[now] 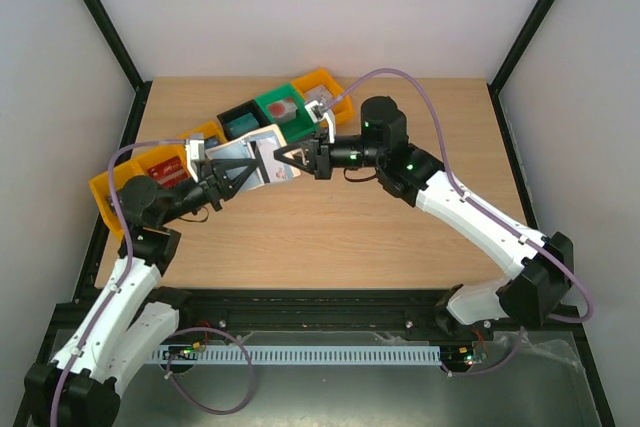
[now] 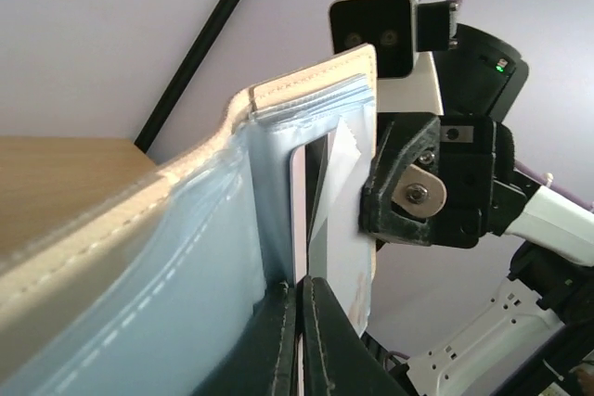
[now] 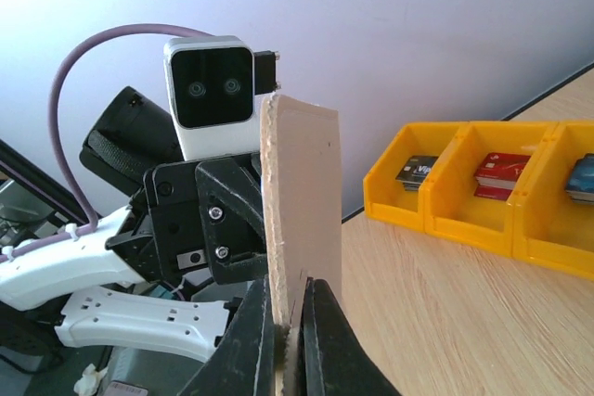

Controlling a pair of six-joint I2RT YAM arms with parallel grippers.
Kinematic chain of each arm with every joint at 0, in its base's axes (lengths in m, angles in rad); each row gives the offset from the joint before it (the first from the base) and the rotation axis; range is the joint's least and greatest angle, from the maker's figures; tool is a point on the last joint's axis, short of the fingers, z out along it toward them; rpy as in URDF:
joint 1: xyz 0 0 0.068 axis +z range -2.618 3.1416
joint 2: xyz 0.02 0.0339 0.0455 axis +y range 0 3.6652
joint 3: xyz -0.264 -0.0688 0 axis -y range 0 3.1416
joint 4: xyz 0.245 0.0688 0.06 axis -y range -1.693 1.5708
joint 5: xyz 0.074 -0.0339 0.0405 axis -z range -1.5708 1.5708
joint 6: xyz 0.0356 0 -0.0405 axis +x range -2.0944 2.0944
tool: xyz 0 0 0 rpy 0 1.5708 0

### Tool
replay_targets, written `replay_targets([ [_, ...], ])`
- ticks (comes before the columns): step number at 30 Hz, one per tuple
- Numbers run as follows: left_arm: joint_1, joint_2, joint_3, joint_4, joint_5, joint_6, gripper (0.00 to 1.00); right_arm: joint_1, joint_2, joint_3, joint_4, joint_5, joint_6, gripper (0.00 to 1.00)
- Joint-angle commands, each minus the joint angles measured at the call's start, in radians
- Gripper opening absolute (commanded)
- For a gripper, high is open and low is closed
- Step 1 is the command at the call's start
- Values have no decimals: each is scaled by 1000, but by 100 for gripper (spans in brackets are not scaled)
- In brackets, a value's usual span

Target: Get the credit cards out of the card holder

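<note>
The card holder (image 1: 240, 153) is held open in the air between both arms, above the table's back left. It is beige outside (image 3: 302, 183) with light blue pockets (image 2: 204, 257). My left gripper (image 1: 243, 173) (image 2: 303, 289) is shut on the thin edge of a whitish credit card (image 2: 299, 210) standing by the blue pocket. A second whitish card (image 2: 345, 229), with pink-red marks in the top view (image 1: 283, 170), sits just right of my fingers. My right gripper (image 1: 285, 159) (image 3: 295, 299) is shut on the holder's beige flap, facing the left gripper.
A row of bins runs diagonally behind the grippers: yellow (image 1: 120, 192), black (image 1: 238, 119), green (image 1: 280, 107) and orange (image 1: 325, 89). The yellow bins (image 3: 445, 201) hold cards. Black frame posts stand at the table's back corners.
</note>
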Motion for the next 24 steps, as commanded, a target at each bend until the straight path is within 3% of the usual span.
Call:
replay_targets([
  [1,-15,-11,1,92,108,-2,2,24,-13,-13,108,-82,21,3],
  [6,-14,-43,27,1,124,84,2,-12,-44,-52,109,-83,34,9],
  [10,-15,-57,30,38,126,59,2,-18,-54,-64,97,-79,33,23],
  [12,-14,-55,30,54,120,41,2,-20,-60,-70,96,-74,27,24],
  [17,-5,-54,29,48,125,40,2,-38,-74,-75,109,-106,33,8],
  [24,11,-69,40,-21,113,89,2,-92,-103,-85,69,-154,18,4],
])
